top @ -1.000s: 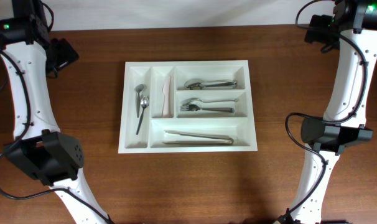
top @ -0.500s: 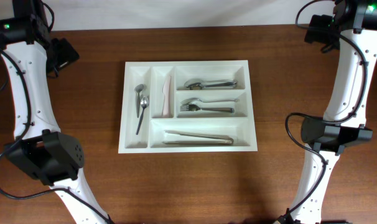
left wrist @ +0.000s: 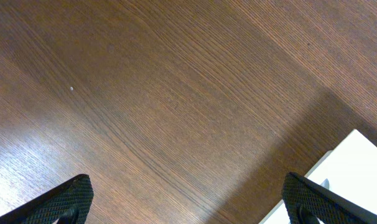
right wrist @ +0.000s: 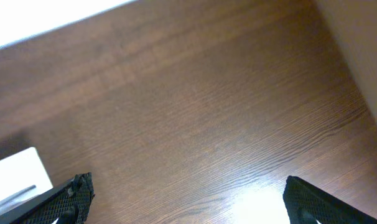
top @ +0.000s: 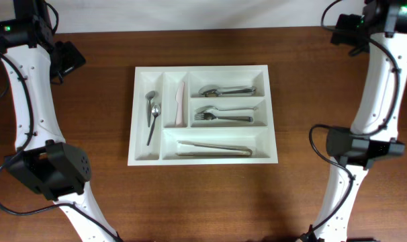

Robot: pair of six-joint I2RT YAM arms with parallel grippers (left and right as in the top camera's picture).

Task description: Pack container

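The container is set mid-surface, all five compartments filled w/ cutlery; left jaws & right jaws are seen wide open, empty, well apart from it at far corners; packing is judged done, so arms are best parked clear, nothing nudged.

White cutlery tray sits mid-table, all five bays loaded. Two small spoons are in the far-left narrow slot, a pale knife in the next, bigger spoons in the top wide bay, forks in the middle and long pale utensils in the bottom one. Left arm and right arm stand at opposite table edges, well apart from the tray.
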